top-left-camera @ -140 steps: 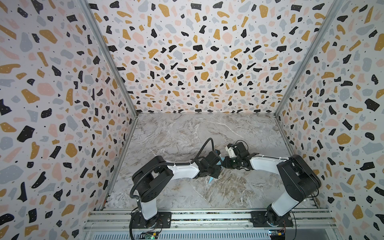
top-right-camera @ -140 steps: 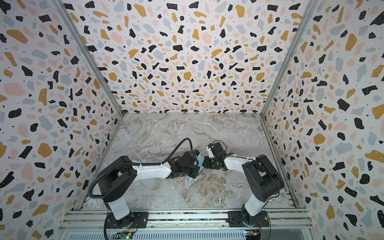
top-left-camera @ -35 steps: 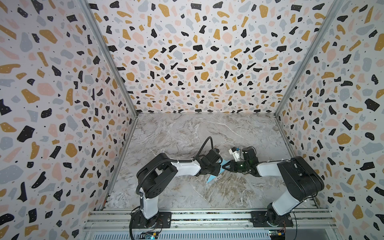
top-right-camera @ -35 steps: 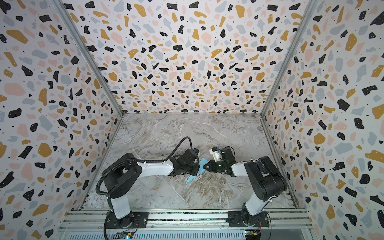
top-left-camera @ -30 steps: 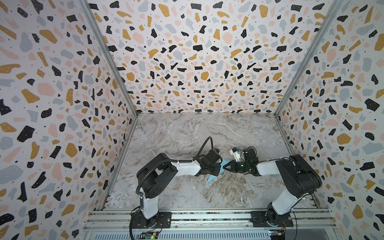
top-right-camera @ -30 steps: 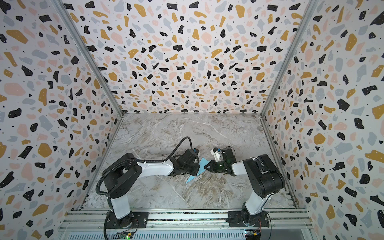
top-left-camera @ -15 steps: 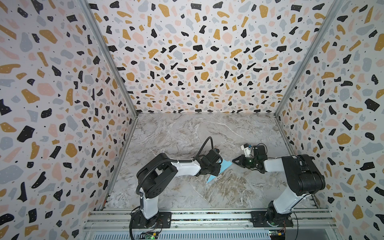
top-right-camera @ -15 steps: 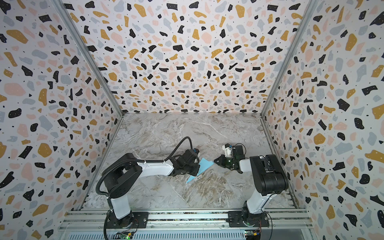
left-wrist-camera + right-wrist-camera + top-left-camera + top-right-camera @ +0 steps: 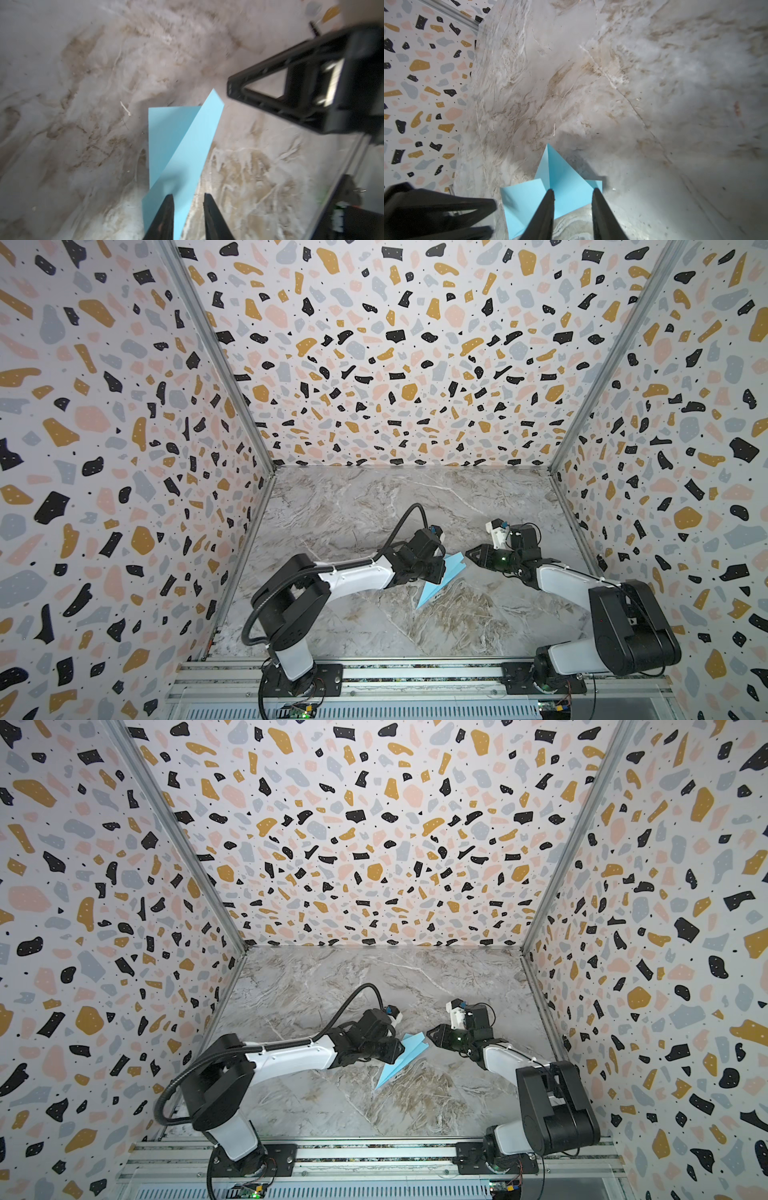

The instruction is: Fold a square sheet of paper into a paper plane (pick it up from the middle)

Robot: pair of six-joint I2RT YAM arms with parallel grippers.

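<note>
Judging from the folds, done or very nearly so: paper plane (image 9: pixel 439 581) lying on the marble surface (image 9: pixel 374 510) midway between the two arms, already a narrow dart, pointed nose aimed near and left, wider tail far and right, the same in both top views. No flat square sheet anywhere in sight. Left to do, at a guess: perhaps a last press along the creases, then drawing both arms clear. Left fingers (image 9: pixel 166 216) parted with an open gap, gripping nothing, poised over the left side of the paper plane; touching it or just above, impossible to tell. Further off, right fingers (image 9: pixel 547 209) also parted and empty, just beside the tail, seemingly apart from it. Hard to make out: left edge of the paper plane covered by the left wrist in both top views; nose cut out of the left wrist view; wings lying flat or standing up along the centre crease, not readable from above; right arm smeared by blur in the left wrist view.
</note>
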